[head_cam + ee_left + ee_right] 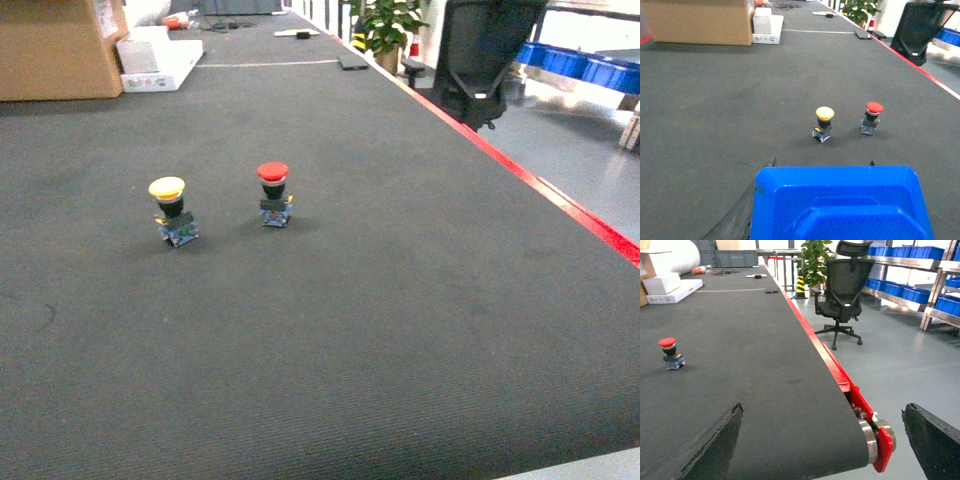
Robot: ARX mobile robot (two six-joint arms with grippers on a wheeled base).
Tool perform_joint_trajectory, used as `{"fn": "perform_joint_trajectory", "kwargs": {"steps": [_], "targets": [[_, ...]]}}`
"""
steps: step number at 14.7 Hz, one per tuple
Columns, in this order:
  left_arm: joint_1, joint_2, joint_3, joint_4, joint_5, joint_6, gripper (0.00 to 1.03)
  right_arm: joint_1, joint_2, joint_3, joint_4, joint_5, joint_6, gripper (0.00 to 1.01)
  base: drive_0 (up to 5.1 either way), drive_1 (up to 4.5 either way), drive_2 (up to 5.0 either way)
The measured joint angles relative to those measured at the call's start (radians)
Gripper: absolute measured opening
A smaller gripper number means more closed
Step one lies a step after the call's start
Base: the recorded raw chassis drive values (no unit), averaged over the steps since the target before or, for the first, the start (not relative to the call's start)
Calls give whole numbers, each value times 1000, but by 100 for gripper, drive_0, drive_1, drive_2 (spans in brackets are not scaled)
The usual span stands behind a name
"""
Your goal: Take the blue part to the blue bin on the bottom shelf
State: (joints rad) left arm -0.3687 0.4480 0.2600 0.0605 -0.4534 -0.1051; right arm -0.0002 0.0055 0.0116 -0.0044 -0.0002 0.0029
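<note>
**Blue part in the left gripper, shelf out of reach**

The left gripper (822, 165) was clamped on the blue part (840, 202), a glossy moulded plastic piece with a raised centre, held above the dark conveyor belt (400, 300). I judged it best kept level while carried toward the racks with blue bins (900, 290) beyond the belt. The right gripper (822, 440) hung with its fingers wide apart and nothing between them.

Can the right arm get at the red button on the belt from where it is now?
Probably yes. In the right wrist view the right end effector is open and empty, and only bare dark belt lies between it and the red button, which stands upright and apart from the yellow button.
</note>
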Motion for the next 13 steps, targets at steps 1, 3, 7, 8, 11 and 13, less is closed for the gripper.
{"fn": "perform_joint_trajectory", "kwargs": {"steps": [1,3,7,8,11,13], "targets": [[0,0,0,0,0,0,44,0,0,0,-1,0,0,98,-157,-157,-157],[0,0,0,0,0,0,44,0,0,0,-1,0,0,98,-161,-161,-161],[0,0,0,0,0,0,44,0,0,0,-1,0,0,98,-159,-159,-159],[0,0,0,0,0,0,44,0,0,0,-1,0,0,98,-158,-158,-158],[0,0,0,0,0,0,44,0,0,0,-1,0,0,98,-165,-165,-165],[0,0,0,0,0,0,44,0,0,0,-1,0,0,98,-167,-167,-167]]}}
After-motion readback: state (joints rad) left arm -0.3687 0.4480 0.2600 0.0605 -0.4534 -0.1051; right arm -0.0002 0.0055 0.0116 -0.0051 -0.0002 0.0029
